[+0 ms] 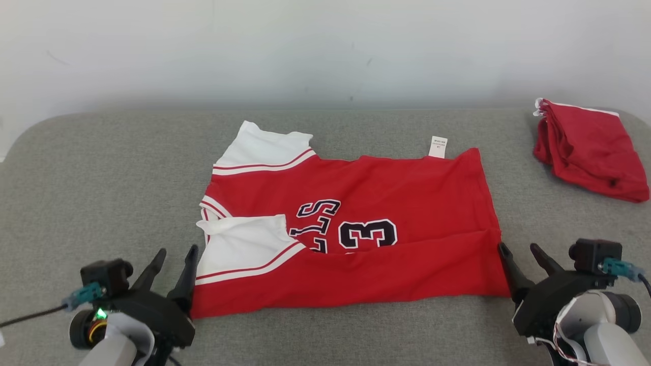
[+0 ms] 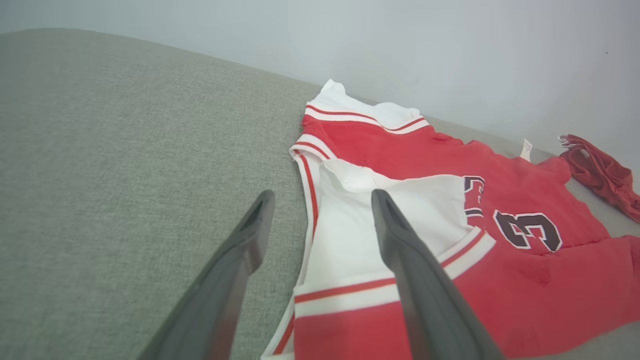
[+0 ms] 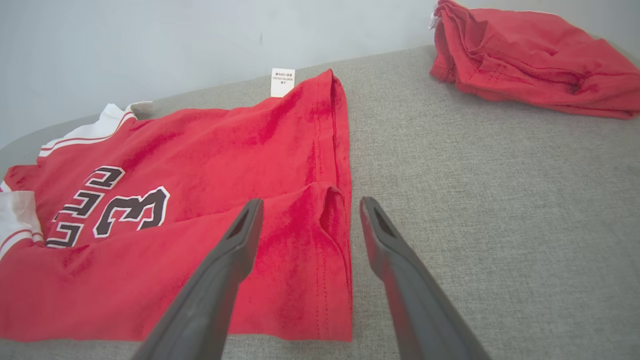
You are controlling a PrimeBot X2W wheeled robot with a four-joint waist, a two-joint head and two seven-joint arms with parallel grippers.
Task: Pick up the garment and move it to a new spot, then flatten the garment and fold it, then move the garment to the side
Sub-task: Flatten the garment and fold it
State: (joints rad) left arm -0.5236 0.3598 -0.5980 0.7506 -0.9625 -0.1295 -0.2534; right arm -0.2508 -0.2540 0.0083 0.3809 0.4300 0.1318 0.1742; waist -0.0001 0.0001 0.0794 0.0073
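A red jersey [image 1: 386, 218] with white sleeves and a dark number 3 lies spread on the grey cushioned surface [image 1: 101, 168], its near long edge folded over the front. The jersey [image 2: 415, 150] and its white sleeve [image 2: 350, 235] fill the left wrist view's right half. My left gripper [image 1: 176, 252] stands open at the jersey's near left corner, beside the sleeve, nothing between its fingers [image 2: 255, 225]. My right gripper [image 1: 521, 249] is open at the jersey's near right corner; the hem [image 3: 335, 210] of the jersey [image 3: 225, 150] lies under the gap between its fingers [image 3: 245, 225].
A second red garment [image 1: 590, 147] lies bunched at the far right of the surface, also seen as a red pile [image 3: 530, 55] beyond the right gripper. A white care label [image 1: 438, 146] sticks out at the jersey's far edge. A pale wall [image 1: 325, 46] rises behind.
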